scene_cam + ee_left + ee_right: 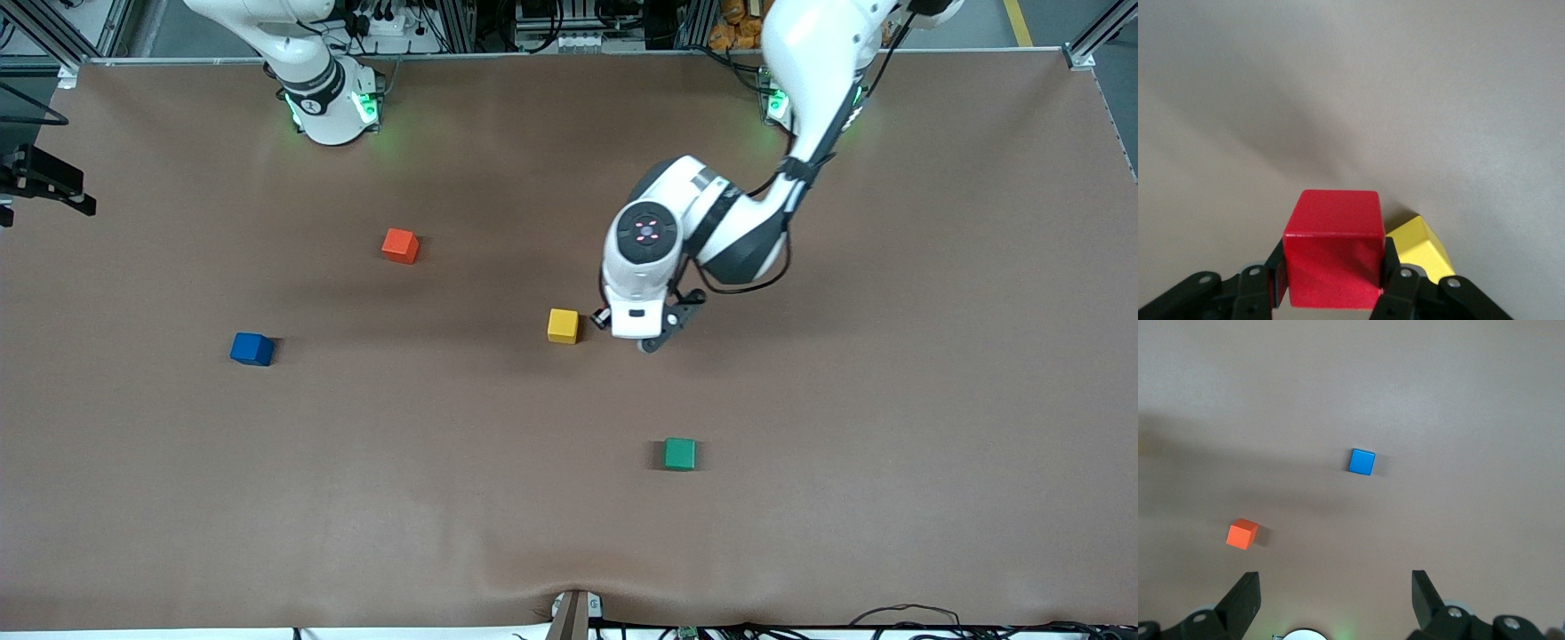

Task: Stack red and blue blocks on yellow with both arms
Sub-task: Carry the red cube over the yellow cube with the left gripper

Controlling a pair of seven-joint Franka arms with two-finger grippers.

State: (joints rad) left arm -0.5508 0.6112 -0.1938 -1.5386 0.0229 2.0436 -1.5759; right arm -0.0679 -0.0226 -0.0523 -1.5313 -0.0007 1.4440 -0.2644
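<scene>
My left gripper (pixel 1333 267) is shut on the red block (pixel 1331 247), with a dark finger (pixel 1390 263) pressed on each side. The yellow cube (pixel 1421 247) sits on the table right beside the held block and lower than it. In the front view the left gripper (pixel 633 331) hangs just beside the yellow cube (pixel 563 325), toward the left arm's end, and the wrist hides the red block. The blue block (pixel 252 348) lies toward the right arm's end. My right gripper (pixel 1336 593) is open and empty, high over the table, looking down on the blue block (pixel 1361 461).
An orange-red cube (pixel 400 245) lies farther from the front camera than the blue block and shows in the right wrist view (pixel 1242 534). A green cube (pixel 680 453) rests nearer the front camera than the yellow cube. Both arms' bases show in front.
</scene>
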